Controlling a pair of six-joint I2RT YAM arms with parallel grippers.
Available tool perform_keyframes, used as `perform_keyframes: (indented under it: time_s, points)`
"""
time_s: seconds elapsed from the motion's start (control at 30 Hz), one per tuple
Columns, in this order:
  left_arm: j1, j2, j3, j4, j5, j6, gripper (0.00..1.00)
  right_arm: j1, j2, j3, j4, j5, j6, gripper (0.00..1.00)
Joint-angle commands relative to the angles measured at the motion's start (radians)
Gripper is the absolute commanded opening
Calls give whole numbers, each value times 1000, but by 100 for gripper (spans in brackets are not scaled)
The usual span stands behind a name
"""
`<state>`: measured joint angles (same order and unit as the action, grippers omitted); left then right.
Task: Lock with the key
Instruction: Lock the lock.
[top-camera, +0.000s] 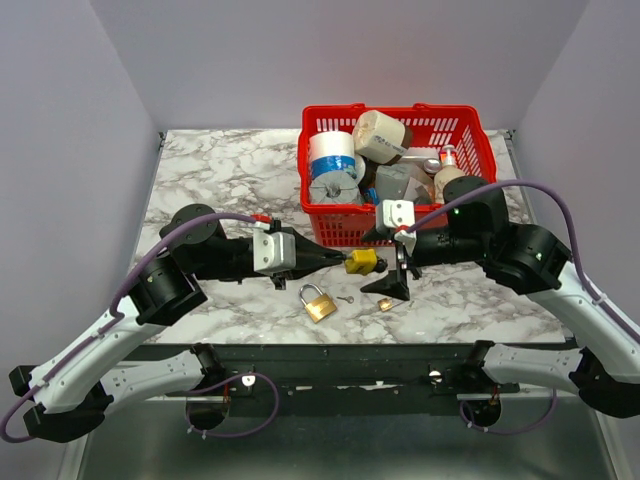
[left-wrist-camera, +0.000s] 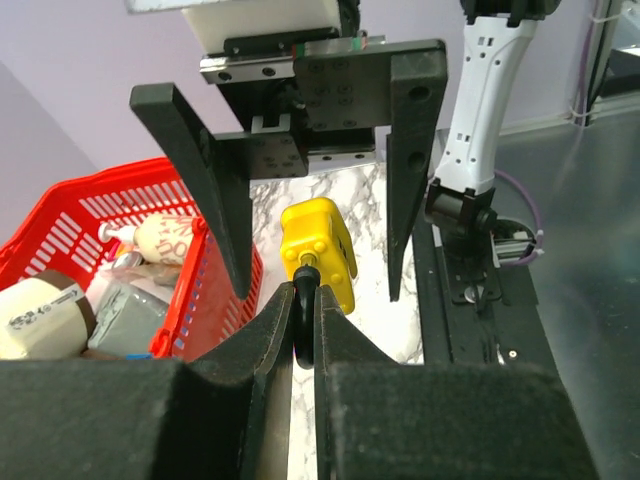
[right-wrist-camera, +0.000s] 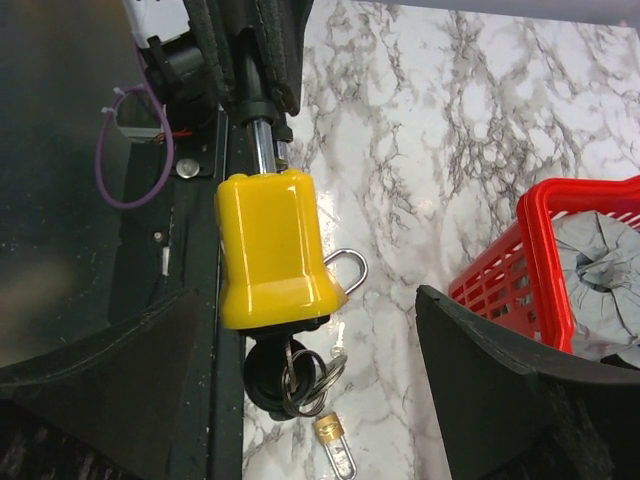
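Note:
A yellow padlock (top-camera: 361, 262) hangs in the air in front of the red basket. My left gripper (top-camera: 336, 260) is shut on its black shackle (left-wrist-camera: 304, 300); the yellow body (left-wrist-camera: 322, 250) shows just past my fingertips. In the right wrist view the padlock (right-wrist-camera: 270, 250) fills the middle, and a black-headed key (right-wrist-camera: 272, 378) with a key ring sits in its lower end. My right gripper (right-wrist-camera: 308, 300) is open, with one finger on each side of the padlock and touching neither it nor the key. It also shows open in the top view (top-camera: 384, 262).
A red basket (top-camera: 330, 225) full of tape rolls and bottles stands just behind the grippers. On the marble table lie a brass padlock (top-camera: 319, 303), a small loose key (top-camera: 347, 298) and a tiny brass lock (top-camera: 385, 303). A black frame runs along the near edge.

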<state>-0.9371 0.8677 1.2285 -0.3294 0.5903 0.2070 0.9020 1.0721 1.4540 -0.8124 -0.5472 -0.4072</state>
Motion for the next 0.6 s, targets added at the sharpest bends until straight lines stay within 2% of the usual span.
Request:
perform_keyframes:
  time_s: [0.0, 0.17, 0.2, 0.23, 0.4, 0.43, 0.57]
  points:
    - [1, -7, 0, 112, 68, -55, 0, 5, 12, 23, -2, -46, 27, 93]
    - [3, -4, 2, 112, 72, -57, 0, 5, 34, 42, -4, -66, 24, 86]
    - [1, -4, 2, 115, 72, -57, 0, 3, 35, 42, -2, -69, 24, 82]
    - [3, -6, 0, 119, 72, -57, 0, 5, 37, 43, -2, -80, 24, 73]
    - [3, -4, -4, 113, 71, -47, 0, 5, 51, 57, -2, -102, 19, 65]
    - [1, -4, -6, 113, 68, -44, 0, 3, 52, 58, -4, -106, 16, 60]
    - [3, -4, -7, 105, 60, -44, 0, 5, 52, 62, -2, -111, 11, 59]
